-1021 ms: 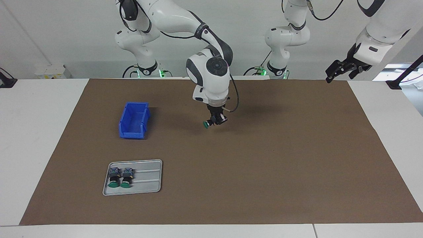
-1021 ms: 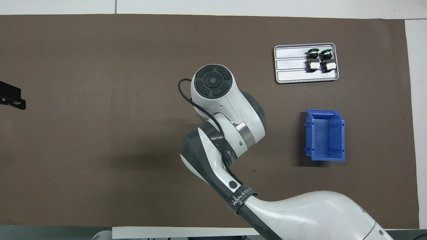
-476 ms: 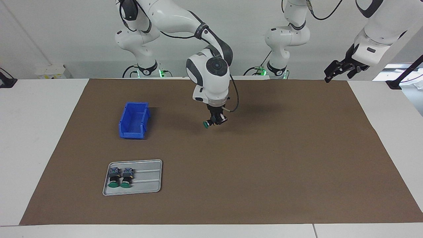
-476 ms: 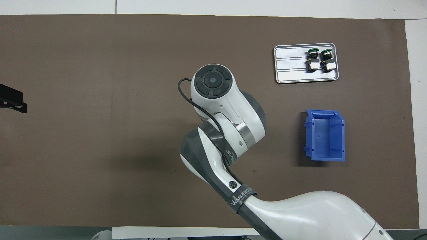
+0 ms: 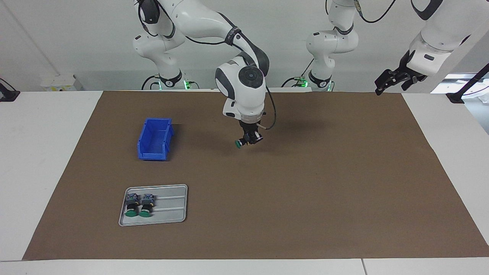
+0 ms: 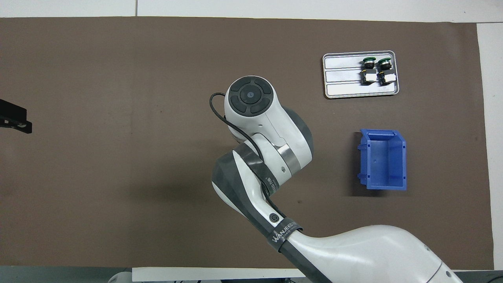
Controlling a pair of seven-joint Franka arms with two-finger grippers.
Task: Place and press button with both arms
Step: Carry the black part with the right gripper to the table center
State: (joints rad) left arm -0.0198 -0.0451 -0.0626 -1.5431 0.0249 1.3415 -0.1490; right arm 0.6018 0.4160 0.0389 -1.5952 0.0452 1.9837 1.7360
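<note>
My right gripper hangs low over the middle of the brown mat, shut on a button that lies sideways with its green cap toward the right arm's end. In the overhead view the right arm's wrist hides this gripper and the button. Two more buttons lie side by side on a grey metal tray, also in the overhead view. My left gripper is raised over the mat's edge at the left arm's end, and its tip shows in the overhead view.
A blue open bin stands on the mat toward the right arm's end, nearer to the robots than the tray; it also shows in the overhead view. The tray has bare slots beside the two buttons.
My left gripper has barely moved over the mat's edge. The right gripper with the button has barely moved.
</note>
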